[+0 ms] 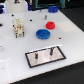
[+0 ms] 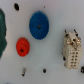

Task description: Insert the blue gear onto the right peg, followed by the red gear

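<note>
The blue gear [image 1: 43, 34] lies flat on the white table, behind the grey plate with a black rim [image 1: 46, 62]. The smaller red gear [image 1: 50, 25] lies just beyond it, toward the exterior view's right. Two short dark pegs rise from the plate. The right peg [image 1: 51, 50] stands bare, and so does the other peg [image 1: 38, 55]. In the wrist view the blue gear [image 2: 39, 25] and the red gear [image 2: 22, 46] lie side by side, seen from above. No gripper fingers show in the exterior view.
A beige blocky part [image 1: 18, 28] stands at the exterior view's left and also shows in the wrist view [image 2: 73, 47]. A smaller dark-blue piece [image 1: 53, 8] lies at the back. A dark green shape [image 2: 2, 30] sits at the wrist picture's edge. Small black dots mark the table.
</note>
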